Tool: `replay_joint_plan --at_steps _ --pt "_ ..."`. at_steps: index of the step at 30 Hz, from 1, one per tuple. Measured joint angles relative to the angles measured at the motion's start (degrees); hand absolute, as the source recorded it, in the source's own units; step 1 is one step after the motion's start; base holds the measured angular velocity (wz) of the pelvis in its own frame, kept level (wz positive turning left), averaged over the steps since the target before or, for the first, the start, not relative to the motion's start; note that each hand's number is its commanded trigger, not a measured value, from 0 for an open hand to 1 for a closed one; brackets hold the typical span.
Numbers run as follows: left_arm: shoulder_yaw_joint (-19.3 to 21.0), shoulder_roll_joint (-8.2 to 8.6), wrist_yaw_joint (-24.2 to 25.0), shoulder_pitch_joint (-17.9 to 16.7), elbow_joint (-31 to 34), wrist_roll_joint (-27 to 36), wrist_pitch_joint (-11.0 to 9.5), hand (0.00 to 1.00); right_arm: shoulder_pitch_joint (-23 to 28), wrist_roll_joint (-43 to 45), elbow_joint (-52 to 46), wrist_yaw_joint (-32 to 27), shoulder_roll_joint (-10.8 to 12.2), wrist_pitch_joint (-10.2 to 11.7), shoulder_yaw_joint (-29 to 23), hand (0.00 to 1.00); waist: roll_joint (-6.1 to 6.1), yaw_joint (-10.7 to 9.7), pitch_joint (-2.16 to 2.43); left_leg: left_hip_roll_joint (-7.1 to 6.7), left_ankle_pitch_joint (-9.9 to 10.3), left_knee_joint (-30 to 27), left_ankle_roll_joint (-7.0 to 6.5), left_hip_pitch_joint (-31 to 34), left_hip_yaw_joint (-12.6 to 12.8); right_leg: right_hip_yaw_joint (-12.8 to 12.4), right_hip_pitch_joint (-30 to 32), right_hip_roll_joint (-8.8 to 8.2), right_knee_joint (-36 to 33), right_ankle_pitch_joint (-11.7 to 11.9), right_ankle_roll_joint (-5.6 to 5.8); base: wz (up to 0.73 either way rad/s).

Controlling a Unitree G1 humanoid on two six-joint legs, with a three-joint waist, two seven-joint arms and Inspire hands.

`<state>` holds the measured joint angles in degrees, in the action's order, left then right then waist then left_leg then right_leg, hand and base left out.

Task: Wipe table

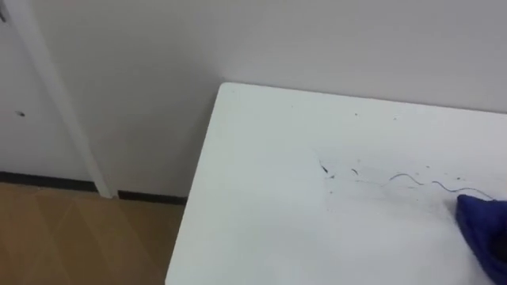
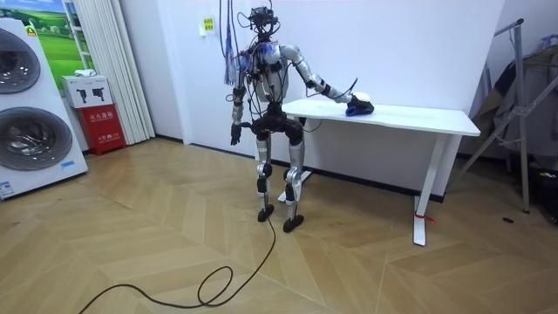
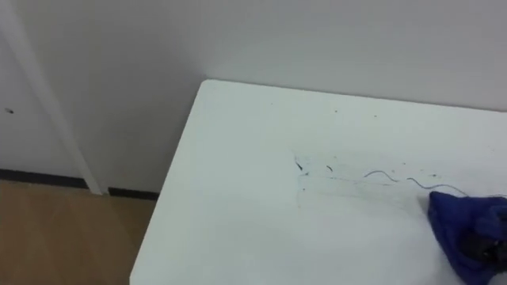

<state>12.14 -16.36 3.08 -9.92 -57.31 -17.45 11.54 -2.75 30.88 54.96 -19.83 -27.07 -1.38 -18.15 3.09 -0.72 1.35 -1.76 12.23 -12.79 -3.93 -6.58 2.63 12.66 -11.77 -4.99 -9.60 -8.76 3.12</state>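
The right hand [image 2: 355, 103] is lying on the blue cloth [image 3: 467, 229] on the white table [image 1: 261, 174], its grip impossible to tell; scribbled marks [image 3: 379, 174] are running just to its left.

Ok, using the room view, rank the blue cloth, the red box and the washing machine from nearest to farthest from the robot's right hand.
1. Blue cloth: on the table, right at the right hand.
2. Red box: well off to the room view's left.
3. Washing machine: farthest, at the room view's left edge, beyond the red box.
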Motion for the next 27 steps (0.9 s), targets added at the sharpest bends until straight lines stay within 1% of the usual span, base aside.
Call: replay_joint_plan --at_steps 2,3,4,5,6,7,8,9,10,11,12,13,14,15,16,17,18,19,20,21,22,23,24,25,26,27 --pt "-1.74 0.10 0.00 0.83 -0.28 1.15 0.24 0.00 -2.04 -0.01 -1.33 0.18 0.21 -2.51 2.65 1.00 -0.28 0.37 -0.14 0.06 -0.05 0.03 0.16 0.11 0.64 0.00 0.40 0.03 -0.02 0.00 0.00 -0.28" --pt "-3.35 0.28 -0.02 2.06 -0.37 2.40 0.64 0.00 -3.14 0.49 -3.56 0.52 0.75 -5.40 4.62 1.00 -0.53 0.97 -0.31 0.15 -0.16 0.05 0.31 0.52 1.45 -0.30 1.12 0.06 -0.20 0.00 0.00 -0.48" --pt "-4.95 0.68 -0.04 3.92 -1.44 2.45 0.66 0.00 -4.24 1.35 -6.08 0.92 1.03 -8.04 8.21 1.00 -0.70 2.61 -0.44 0.19 -0.37 0.27 0.37 0.87 2.13 -1.24 1.96 0.22 -0.22 0.00 0.00 -0.63" --pt "-5.34 1.02 -0.07 4.86 -2.30 2.47 0.64 0.00 -5.27 2.37 -7.61 1.79 1.47 -9.15 9.85 1.00 -0.90 3.15 -0.64 0.06 -0.47 0.29 0.33 1.03 2.15 -1.67 2.44 0.41 -0.25 0.10 -0.16 -0.74" --pt "-6.08 1.71 -0.09 6.71 -3.99 2.44 0.76 0.00 -7.01 5.13 -12.02 3.95 3.34 -11.47 13.21 1.00 -1.08 3.39 -0.78 0.11 -0.69 0.29 0.44 1.47 2.09 -1.88 3.43 0.83 -0.45 0.53 -0.74 -0.64" --pt "-7.33 2.27 -0.07 8.47 -5.25 2.46 0.97 0.00 -8.79 8.17 -16.25 6.10 5.57 -13.29 18.37 1.00 -1.20 4.03 -0.85 0.31 -0.87 0.32 0.67 2.03 1.78 -2.19 4.68 1.31 -1.00 0.84 -1.22 -0.58" --pt "-8.18 2.47 -0.05 9.15 -5.66 2.46 1.03 0.00 -10.20 9.85 -17.37 7.23 6.89 -13.79 21.15 1.00 -1.22 4.38 -0.94 0.42 -0.95 0.40 0.80 2.05 1.59 -2.17 4.99 1.60 -1.11 1.04 -1.54 -0.40" --pt "-9.18 3.06 0.11 10.05 -5.84 2.56 1.14 0.00 -13.52 12.22 -18.06 9.40 9.74 -13.86 25.78 1.00 -1.16 4.51 -0.99 0.62 -1.07 0.38 1.05 2.13 0.84 -1.84 5.06 2.03 -1.03 1.20 -1.81 0.00" --pt "-9.69 3.99 0.27 11.32 -5.83 3.32 1.05 0.00 -15.40 12.65 -19.22 11.19 12.17 -13.81 28.84 1.00 -1.04 5.12 -1.01 0.74 -1.22 0.39 1.49 2.40 -0.13 -1.31 5.07 2.27 -1.04 1.15 -1.95 0.16" --pt "-10.09 4.49 0.36 11.92 -5.84 3.57 1.00 0.00 -16.25 12.68 -19.50 11.93 12.87 -13.70 30.09 1.00 -1.06 5.92 -1.03 0.79 -1.30 0.41 1.62 2.54 -0.35 -1.24 5.15 2.35 -1.00 1.10 -2.02 0.30" --pt "-10.38 5.36 0.58 12.53 -5.65 4.44 0.88 0.00 -18.16 12.94 -19.48 13.66 13.70 -13.23 32.00 1.00 -1.05 6.89 -1.10 0.80 -1.54 0.34 1.59 3.04 -0.95 -0.57 5.35 2.38 -0.85 0.96 -2.25 0.40" --pt "-10.54 5.90 0.97 12.75 -5.46 4.85 0.99 0.00 -19.01 13.44 -19.50 14.88 13.92 -12.77 32.76 1.00 -1.10 7.77 -1.15 0.70 -1.75 0.24 1.67 3.64 -1.87 0.67 5.29 2.29 -0.58 0.95 -2.26 0.50" --pt "-10.90 5.95 1.01 12.67 -5.50 5.31 1.14 0.00 -19.12 13.44 -19.49 15.34 13.94 -12.60 32.78 1.00 -0.91 8.10 -1.03 0.64 -1.92 0.26 1.66 3.92 -2.36 1.37 5.18 2.21 -0.29 0.94 -2.27 0.65" --pt "-11.18 5.95 1.01 12.17 -5.54 5.87 1.64 0.00 -19.07 13.45 -19.15 15.89 13.86 -12.51 32.68 1.00 -0.99 8.76 -1.22 0.32 -2.28 0.30 1.65 4.08 -3.58 2.15 4.87 2.07 0.19 0.91 -2.27 0.57" --pt "-11.00 5.84 1.01 11.04 -5.50 6.15 2.26 0.00 -18.22 13.85 -18.62 16.32 13.79 -12.46 32.63 1.00 -1.08 8.92 -1.24 0.05 -2.43 0.36 1.58 4.14 -4.30 2.51 4.67 1.84 0.26 0.69 -2.03 0.50" --pt "-10.95 5.69 0.99 10.43 -5.51 6.30 2.32 0.00 -17.41 13.84 -18.86 15.84 13.78 -12.21 32.18 1.00 -1.14 8.88 -1.28 0.03 -2.45 0.49 1.57 4.16 -4.32 2.73 4.54 1.75 0.26 0.64 -1.99 0.35" --pt "-10.94 5.18 0.97 8.99 -5.50 6.75 2.34 0.00 -16.08 14.10 -19.51 14.87 13.45 -11.38 30.98 1.00 -1.17 8.51 -1.27 -0.01 -2.46 0.52 1.56 4.16 -4.33 3.40 4.23 1.65 0.34 0.59 -1.92 0.32" --pt "-10.92 4.61 0.95 7.97 -5.42 6.75 2.33 0.00 -14.21 13.70 -19.29 13.64 13.09 -9.89 29.54 1.00 -1.09 7.78 -1.26 -0.10 -2.45 0.57 1.54 4.13 -4.33 3.78 3.59 1.55 0.96 0.58 -1.90 0.35" --pt "-10.90 4.32 0.91 7.60 -5.27 6.56 2.31 0.00 -13.49 13.65 -19.01 12.68 12.95 -9.05 28.67 1.00 -0.97 7.27 -1.26 -0.06 -2.44 0.52 1.51 4.12 -4.33 4.13 3.30 1.40 1.10 0.51 -1.79 0.52" --pt "-10.29 3.92 0.89 7.49 -5.23 6.49 2.21 0.00 -11.68 13.36 -18.07 10.44 12.60 -7.15 26.46 1.00 -0.73 6.30 -1.35 -0.06 -2.34 0.49 1.35 3.84 -4.31 4.97 2.78 1.27 1.23 0.47 -1.72 0.58" --pt "-9.73 3.64 0.72 7.43 -5.29 6.32 1.96 0.00 -9.70 13.09 -16.78 7.45 12.25 -5.25 24.34 1.00 -0.66 5.59 -1.26 -0.17 -2.21 0.69 1.14 3.25 -4.30 4.66 1.84 1.16 1.46 0.44 -1.67 0.53" --pt "-9.50 3.51 0.71 7.37 -5.29 5.79 1.76 0.00 -8.48 13.08 -16.43 5.99 11.98 -4.35 23.04 1.00 -0.63 5.49 -1.21 -0.25 -2.17 0.86 1.08 2.92 -4.20 4.48 1.45 1.09 1.59 0.44 -1.65 0.32" --pt "-8.04 3.33 0.68 7.31 -5.23 4.59 1.40 0.00 -6.15 12.87 -15.99 3.29 11.17 -3.02 20.42 1.00 -0.67 5.30 -1.13 -0.41 -2.03 0.94 0.84 2.60 -4.00 4.56 0.95 0.95 1.73 0.41 -1.61 0.08" --pt "-6.21 2.98 0.43 6.90 -5.23 3.64 1.13 0.00 -4.13 12.22 -15.11 0.92 10.16 -2.24 17.59 1.00 -0.78 5.22 -1.01 -0.62 -1.89 1.01 0.61 2.30 -3.99 4.58 0.64 0.77 1.73 0.33 -1.47 0.00" --pt "-5.40 2.77 0.13 6.54 -5.22 3.22 1.02 0.00 -3.14 12.06 -14.53 -0.14 9.43 -2.20 16.26 1.00 -0.80 5.16 -0.85 -0.71 -1.80 1.03 0.46 2.12 -3.90 4.62 0.52 0.68 1.70 0.31 -1.42 -0.07" --pt "-4.29 2.13 -0.25 5.82 -5.20 2.64 1.01 0.00 -1.49 11.76 -12.43 -1.99 7.63 -1.88 13.32 1.00 -0.97 4.87 -0.68 -0.86 -1.63 0.96 0.19 1.86 -3.79 4.63 0.00 0.55 1.72 0.31 -1.40 0.00"
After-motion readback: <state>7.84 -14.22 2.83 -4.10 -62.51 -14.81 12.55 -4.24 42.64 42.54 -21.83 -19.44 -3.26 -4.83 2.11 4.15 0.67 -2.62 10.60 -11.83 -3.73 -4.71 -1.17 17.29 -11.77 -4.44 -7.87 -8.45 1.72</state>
